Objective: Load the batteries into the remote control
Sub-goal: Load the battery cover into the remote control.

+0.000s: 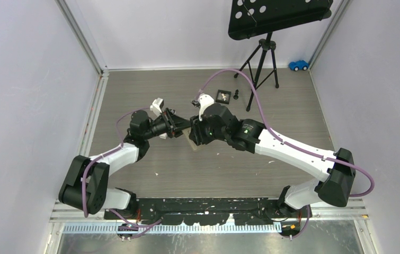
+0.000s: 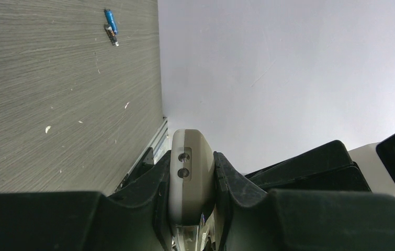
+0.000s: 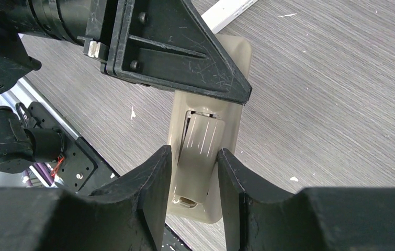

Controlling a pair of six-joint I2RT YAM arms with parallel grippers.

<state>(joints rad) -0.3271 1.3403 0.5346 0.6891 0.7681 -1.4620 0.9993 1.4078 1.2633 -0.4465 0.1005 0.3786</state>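
**Remote control [image 3: 232,117] braced between two arms for battery-door step**

Centre of the top view: the beige remote control, apparently held off the counter [image 2: 54,104], is clamped at one end by the left end effector [image 2: 191,180], which reaches in from 8 o'clock. The right end effector [image 3: 192,157], in from 4 o'clock, straddles the ribbed battery cover [image 3: 200,146] on the remote's back, with one finger along each long side. Those fingers do not yet pinch the cover. The cover lies over its compartment with only a thin gap at its upper edge, so the task looks to be at its opening step, with no cell loaded. One blue battery [image 2: 111,26] lies on the counter at 11 o'clock in the left wrist view, well apart from the clamped remote. A dark battery lies beside the blue one. The next move likely calls for a firm squeeze on the cover and a slide or lift along the remote's length, with the left arm holding the body steady against the pull.
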